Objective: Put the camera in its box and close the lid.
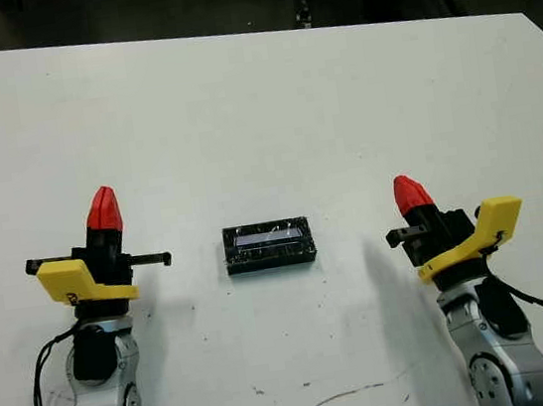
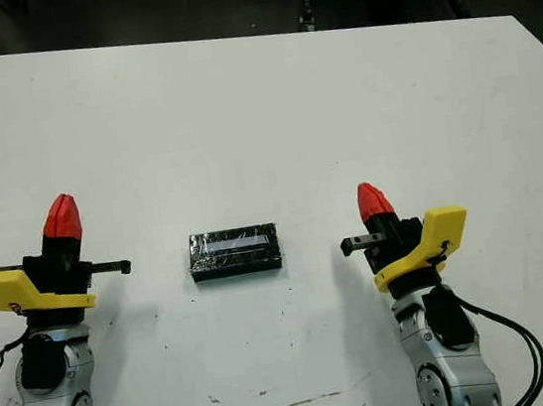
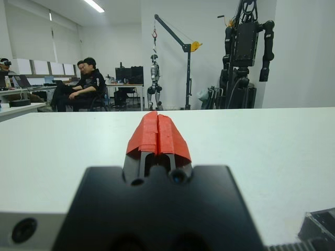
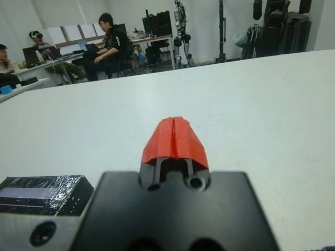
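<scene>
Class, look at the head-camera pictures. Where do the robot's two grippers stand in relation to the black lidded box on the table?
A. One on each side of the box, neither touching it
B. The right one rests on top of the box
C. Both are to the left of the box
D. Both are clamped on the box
A: the box lies between the left gripper and the right gripper, with bare table separating it from each.

Left claw [image 3: 157, 137] has its two red fingers [image 3: 143, 137] pressed tight together, pointing out over the bare white table [image 3: 272, 157]. A dark shiny corner of something [image 3: 320, 224] peeks in beside it. People [image 3: 86, 83] sit at desks way back.
</scene>
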